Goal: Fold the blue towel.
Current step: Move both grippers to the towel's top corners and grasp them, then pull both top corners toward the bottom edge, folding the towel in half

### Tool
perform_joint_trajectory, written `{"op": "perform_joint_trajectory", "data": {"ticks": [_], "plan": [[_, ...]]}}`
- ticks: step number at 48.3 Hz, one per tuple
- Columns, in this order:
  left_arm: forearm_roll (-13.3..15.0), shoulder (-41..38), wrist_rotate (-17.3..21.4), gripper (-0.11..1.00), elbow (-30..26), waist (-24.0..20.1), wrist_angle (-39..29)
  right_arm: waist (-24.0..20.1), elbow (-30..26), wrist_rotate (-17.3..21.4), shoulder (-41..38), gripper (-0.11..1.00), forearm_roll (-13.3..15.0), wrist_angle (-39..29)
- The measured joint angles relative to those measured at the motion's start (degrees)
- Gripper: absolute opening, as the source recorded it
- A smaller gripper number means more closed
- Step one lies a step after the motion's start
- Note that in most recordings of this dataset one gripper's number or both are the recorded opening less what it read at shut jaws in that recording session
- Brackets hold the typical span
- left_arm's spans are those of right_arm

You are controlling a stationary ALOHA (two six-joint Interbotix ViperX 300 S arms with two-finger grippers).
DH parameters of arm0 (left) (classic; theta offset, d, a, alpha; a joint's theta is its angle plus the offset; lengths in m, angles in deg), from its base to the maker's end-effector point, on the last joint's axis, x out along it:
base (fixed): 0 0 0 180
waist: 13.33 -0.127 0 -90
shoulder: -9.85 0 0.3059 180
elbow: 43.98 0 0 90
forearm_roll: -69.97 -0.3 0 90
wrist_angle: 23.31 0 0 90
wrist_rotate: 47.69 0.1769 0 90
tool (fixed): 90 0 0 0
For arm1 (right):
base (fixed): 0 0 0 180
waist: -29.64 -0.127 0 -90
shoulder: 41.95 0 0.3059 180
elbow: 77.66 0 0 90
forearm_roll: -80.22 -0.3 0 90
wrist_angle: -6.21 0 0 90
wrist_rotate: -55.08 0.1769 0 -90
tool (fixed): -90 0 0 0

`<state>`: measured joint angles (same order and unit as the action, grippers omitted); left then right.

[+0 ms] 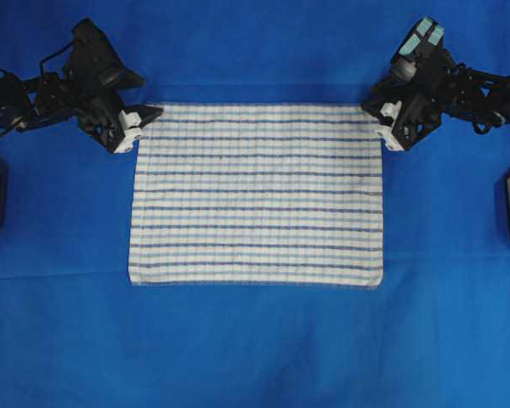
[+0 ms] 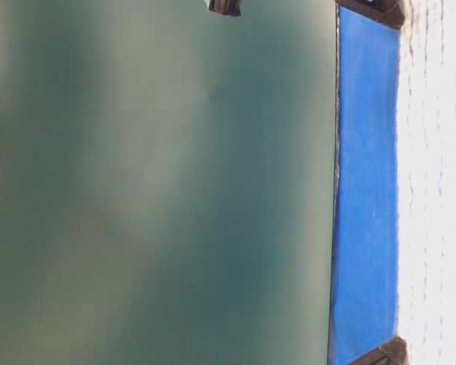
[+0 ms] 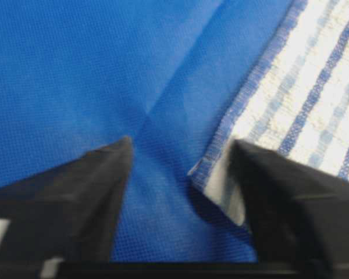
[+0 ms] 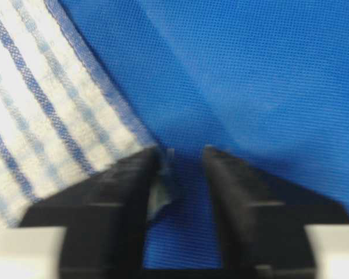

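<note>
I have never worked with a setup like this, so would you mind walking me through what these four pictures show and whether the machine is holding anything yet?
It is a two-armed robot with a pincer on each arm. The overhead picture looks straight down on a table covered by a plain blue sheet. On it the striped blue towel lies flat and unfolded. The left gripper is at the towel's far left corner, the right gripper at its far right corner.

The table-level picture is turned sideways and mostly blurred; it shows only a strip of sheet and towel.

The other two pictures come from cameras on the wrists, looking out between the black fingers. In each, the fingers stand apart with a towel corner between them, so the corners are straddled but not yet pinched. Nothing is lifted.
</note>
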<state>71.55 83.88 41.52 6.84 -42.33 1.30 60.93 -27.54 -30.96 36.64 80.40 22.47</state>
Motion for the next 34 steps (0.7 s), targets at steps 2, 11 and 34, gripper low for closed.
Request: {"op": "perform_joint_trajectory", "data": {"ticks": [2, 11, 34], "plan": [[0.0, 0.1, 0.3, 0.38, -0.3, 0.5, -0.8, -0.4, 0.1, -0.2, 0.0, 0.15, 0.0, 0.0], [0.1, 0.2, 0.6, 0.03, -0.4, 3.0, -1.5, -1.8, 0.1, -0.1, 0.0, 0.03, 0.1, 0.0], [0.2, 2.7, 1.0, 0.03, -0.1, 4.0, -4.2, -1.9, -0.8, -0.1, 0.5, 0.03, 0.1, -0.4]]}}
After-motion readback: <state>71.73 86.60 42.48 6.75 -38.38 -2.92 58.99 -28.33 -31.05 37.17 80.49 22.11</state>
